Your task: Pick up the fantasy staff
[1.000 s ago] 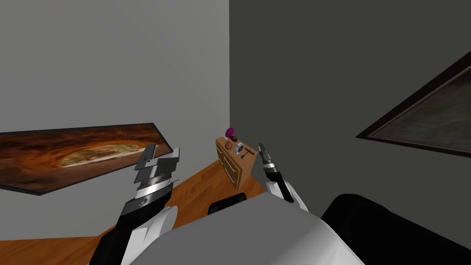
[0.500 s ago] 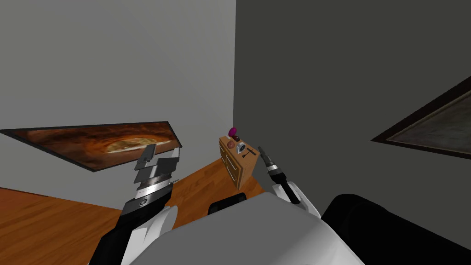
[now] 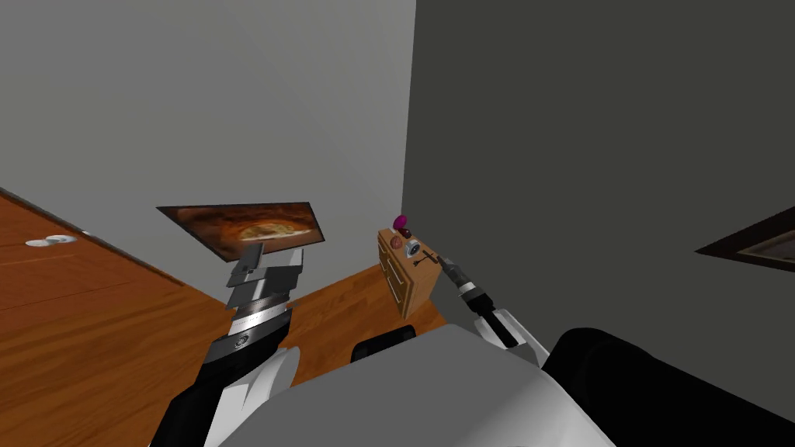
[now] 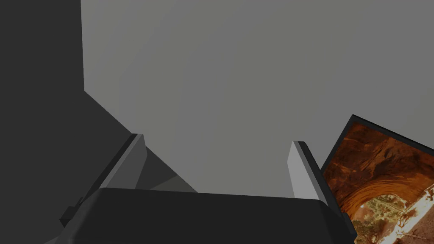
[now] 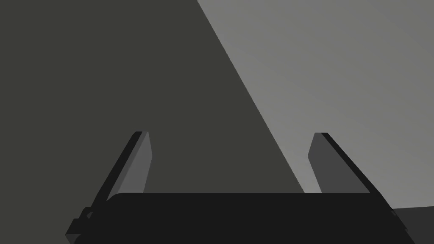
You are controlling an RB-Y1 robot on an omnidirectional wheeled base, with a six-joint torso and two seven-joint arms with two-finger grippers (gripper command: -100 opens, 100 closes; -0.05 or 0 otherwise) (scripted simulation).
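Showing the robot with both arms raised before a room corner. Nearest, on the robot's left, the left end effector (image 3: 269,260) points upward, its two fingers (image 4: 301,169) standing well apart with nothing between them. On the robot's right, the right end effector (image 3: 443,264) is seen edge-on as a thin blade reaching forward; its wrist view shows its fingers likewise spread wide and holding nothing. Beyond the arms lies a brown wooden floor (image 3: 341,299), and on it, set into the corner, stands a small wooden chest of drawers (image 3: 400,283). Its top carries a row of small things. Nearest is the fantasy staff (image 3: 425,257), read here as the slender dark rod with a short crossbar, lying flat at the near end of the top, just beside the right end effector's tip as the head view shows it; whether the two touch cannot be told. Behind it follow a pale grey ring (image 3: 411,249), a reddish round thing (image 3: 397,242), a dark red thing (image 3: 406,233) and, farthest, a magenta thing (image 3: 400,223). The corner is formed by a light grey wall (image 3: 233,101) and a dark grey wall (image 3: 582,116). The light wall bears a dark-framed painting (image 3: 252,229) in orange and brown, behind the left end effector; a second dark frame (image 3: 757,247) hangs on the dark wall.
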